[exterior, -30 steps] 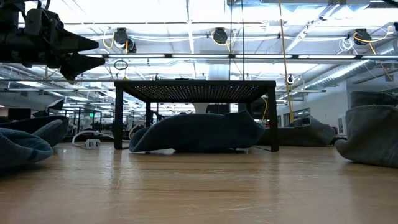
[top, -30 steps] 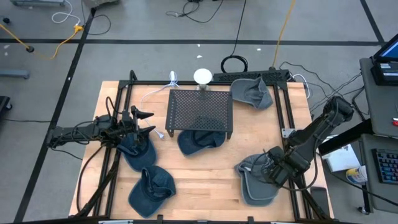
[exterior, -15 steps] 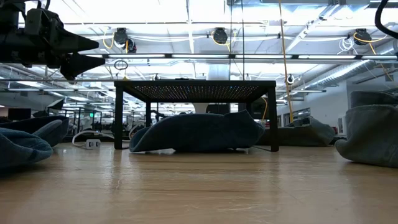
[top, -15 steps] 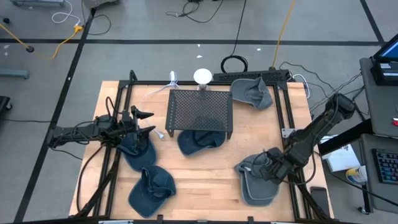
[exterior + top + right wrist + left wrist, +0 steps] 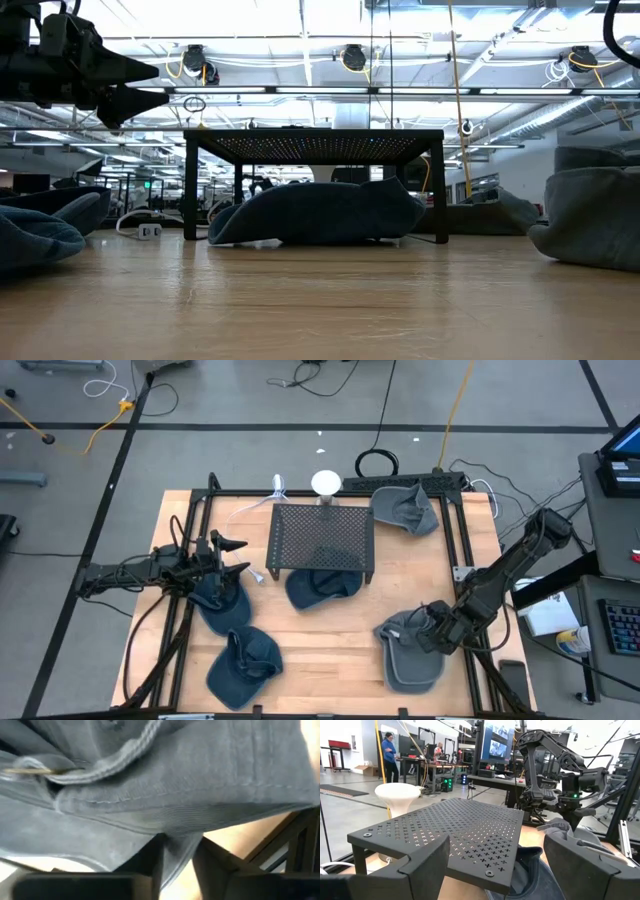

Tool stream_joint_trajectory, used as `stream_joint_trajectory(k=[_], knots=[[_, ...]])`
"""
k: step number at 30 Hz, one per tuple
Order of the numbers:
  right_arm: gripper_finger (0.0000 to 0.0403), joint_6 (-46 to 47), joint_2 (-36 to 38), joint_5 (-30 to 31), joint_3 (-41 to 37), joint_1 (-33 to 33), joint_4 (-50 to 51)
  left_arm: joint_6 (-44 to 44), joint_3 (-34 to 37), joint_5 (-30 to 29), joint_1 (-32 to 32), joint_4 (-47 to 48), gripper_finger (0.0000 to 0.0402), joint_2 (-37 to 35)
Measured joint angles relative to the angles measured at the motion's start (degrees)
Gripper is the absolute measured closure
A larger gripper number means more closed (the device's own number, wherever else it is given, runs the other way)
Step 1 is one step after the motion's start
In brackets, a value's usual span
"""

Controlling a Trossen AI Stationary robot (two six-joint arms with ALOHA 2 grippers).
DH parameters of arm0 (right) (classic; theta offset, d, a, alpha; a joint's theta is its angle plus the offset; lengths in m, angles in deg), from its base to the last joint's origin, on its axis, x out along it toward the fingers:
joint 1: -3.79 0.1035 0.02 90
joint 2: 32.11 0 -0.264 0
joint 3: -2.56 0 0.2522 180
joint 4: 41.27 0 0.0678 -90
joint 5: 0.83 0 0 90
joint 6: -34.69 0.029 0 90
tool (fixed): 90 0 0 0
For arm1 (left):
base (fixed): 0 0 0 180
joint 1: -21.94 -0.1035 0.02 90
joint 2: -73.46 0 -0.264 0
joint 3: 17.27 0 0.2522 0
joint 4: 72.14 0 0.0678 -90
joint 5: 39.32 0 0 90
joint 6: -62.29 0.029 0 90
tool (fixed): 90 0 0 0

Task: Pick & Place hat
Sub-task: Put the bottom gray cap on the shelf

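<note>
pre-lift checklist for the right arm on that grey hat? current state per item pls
1. Right hand is at the grey hat near the table's right front corner: ok.
2. Fabric lies between the fingers; the right wrist view shows a fold pinched in the narrow gap: ok.
3. Grip is firm enough to lift: cannot tell.
4. Hat is free of the other hats, none touching it: ok.
5. Left hand is out of the way, open above the blue hat at the left side: ok.
6. Perforated black stand top is bare, with one hat under it: ok.
</note>
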Motion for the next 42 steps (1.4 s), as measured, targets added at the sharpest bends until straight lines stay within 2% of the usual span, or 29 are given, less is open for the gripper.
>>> stream_joint_trajectory(k=[3, 5, 11, 19, 25, 34, 38, 42], knots=[[0.0381, 0.49, 1.45, -0.97, 0.37, -0.02, 0.28, 0.0, 0.01, 0.0, -0.02, 0.0, 0.0073, -0.01], [0.0393, 0.49, 2.62, -1.14, 0.92, 0.0, 0.63, 0.0, 0.01, 0.0, 0.0, 0.0, 0.0073, -0.02], [0.0391, -0.41, 6.39, -1.14, 2.05, 0.0, 1.65, 0.0, 0.01, 0.0, -0.01, 0.0, 0.0073, 0.0], [0.0397, -6.63, 11.51, -0.93, 3.57, 0.0, 1.45, 0.0, 0.01, 0.0, -0.02, 0.0, 0.0073, 0.0], [0.0398, -12.74, 15.84, 3.57, 4.44, 0.02, 0.18, 0.0, 0.01, 0.0, 0.0, 0.0, 0.0073, 0.0], [0.0398, -19.06, 24.23, 4.05, 4.5, 0.02, -2.62, 0.0, 0.01, 0.0, -0.01, 0.0, 0.0073, -0.01], [0.0398, -22.57, 27.87, 8.41, 4.5, 0.02, -6.16, 0.0, 0.01, 0.0, 0.0, 0.0, 0.0073, 0.0], [0.0398, -27.63, 30.66, 15.7, 4.5, 0.02, -10.47, 0.0, 0.01, 0.0, 0.0, 0.0, 0.0073, 0.0]])
